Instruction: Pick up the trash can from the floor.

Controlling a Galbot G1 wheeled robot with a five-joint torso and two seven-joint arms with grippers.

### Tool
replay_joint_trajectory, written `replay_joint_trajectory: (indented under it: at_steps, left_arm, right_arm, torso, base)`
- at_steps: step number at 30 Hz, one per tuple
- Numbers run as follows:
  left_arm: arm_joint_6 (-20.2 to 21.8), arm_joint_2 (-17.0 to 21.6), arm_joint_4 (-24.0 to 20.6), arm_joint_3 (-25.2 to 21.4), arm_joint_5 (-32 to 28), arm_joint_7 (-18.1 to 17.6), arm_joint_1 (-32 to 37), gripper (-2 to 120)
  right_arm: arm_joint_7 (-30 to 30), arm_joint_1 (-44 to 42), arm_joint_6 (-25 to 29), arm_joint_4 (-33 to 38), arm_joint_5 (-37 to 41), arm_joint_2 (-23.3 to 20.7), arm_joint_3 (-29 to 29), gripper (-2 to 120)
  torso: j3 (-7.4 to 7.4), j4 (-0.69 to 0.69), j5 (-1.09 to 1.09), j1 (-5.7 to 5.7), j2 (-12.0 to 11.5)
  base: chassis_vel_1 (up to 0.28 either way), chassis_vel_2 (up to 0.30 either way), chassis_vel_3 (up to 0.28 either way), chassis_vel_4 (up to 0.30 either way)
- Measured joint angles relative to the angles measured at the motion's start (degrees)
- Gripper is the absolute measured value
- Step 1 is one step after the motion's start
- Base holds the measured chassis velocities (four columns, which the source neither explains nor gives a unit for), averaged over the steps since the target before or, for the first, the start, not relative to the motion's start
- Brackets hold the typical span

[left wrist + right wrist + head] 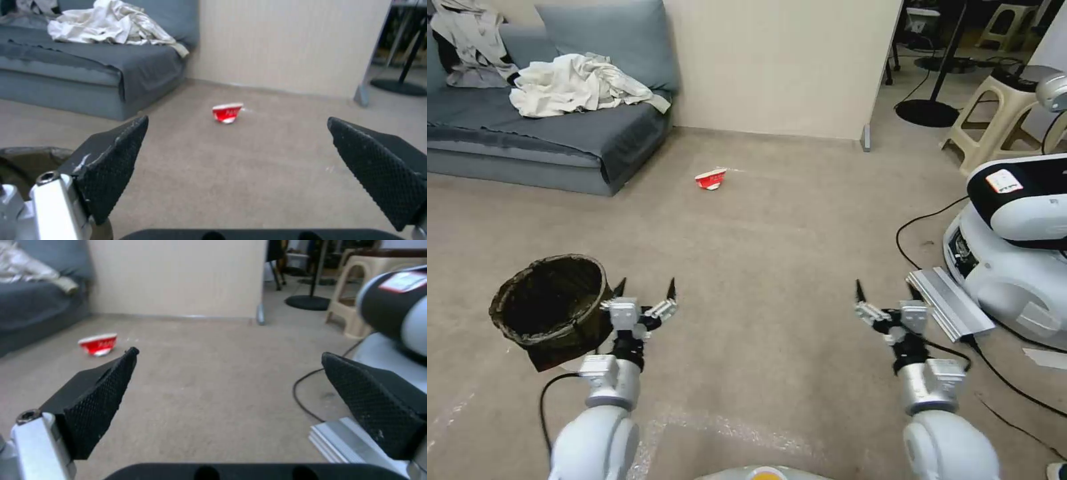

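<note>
Looking down from the head camera, I see the trash can (550,303), a small round bin lined with a dark bag folded over its rim, on the beige carpet floor (774,247) at my left front. My left gripper (646,288) sits just to the right of the bin, close beside its rim, with its two black fingers spread wide apart and nothing between them. I cannot tell whether it touches the bag. My right gripper (886,288) is held out level with it, well apart to the right, fingers likewise spread and empty. Just beside that right gripper lies a flat, ribbed silver metal box (950,303) next to a white and black machine (1014,240). Farther ahead on the carpet lies a crushed red and white cup (710,179). A grey-blue sofa (560,133) with crumpled pale cloth (577,83) on it stands at the far left, against a cream wall (780,67). A beige plastic stool (994,113) stands at the far right.
</note>
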Motion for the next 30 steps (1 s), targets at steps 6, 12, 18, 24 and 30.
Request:
replay_joint_trajectory:
  at_steps: [6, 12, 18, 24, 30]
  left_arm:
    - [-3.20, 0.70, -0.22, -0.88, 1.32, -1.41, 1.93, 100]
    - [-5.74, 0.51, 1.60, -0.72, 1.90, -1.47, 2.38, 100]
    - [-5.68, 0.32, 1.75, -0.59, 1.90, -1.75, 2.68, 100]
    - [-5.39, 0.02, 1.75, -0.69, 2.01, -1.81, 2.98, 100]
    - [-5.40, -0.54, 1.77, -0.70, 2.26, -1.86, 3.35, 100]
  right_arm:
    - [0.32, -3.97, -1.90, 7.73, 4.60, 0.54, 3.31, 100]
    - [-0.96, -4.53, 0.96, 7.66, 6.04, 0.33, 3.58, 100]
    - [-1.10, -4.28, 2.07, 6.81, 6.16, 0.18, 3.40, 100]
    - [-1.29, -4.07, 2.58, 6.28, 6.41, -0.07, 3.29, 100]
    - [-1.37, -3.95, 2.81, 5.94, 6.80, -0.45, 3.26, 100]
  torso:
    - [-0.01, -0.02, -0.04, 0.00, 0.01]
    - [-0.01, 0.00, -0.01, 0.00, 0.00]
    - [-0.01, 0.00, 0.00, 0.00, 0.00]
    - [0.00, -0.01, 0.00, 0.00, 0.00]
    - [0.00, -0.01, 0.00, 0.01, 0.00]
  base:
    - [0.000, 0.000, 0.000, 0.000]
    - [0.000, 0.000, 0.000, 0.000]
    - [0.000, 0.000, 0.000, 0.000]
    - [0.000, 0.000, 0.000, 0.000]
    - [0.000, 0.000, 0.000, 0.000]
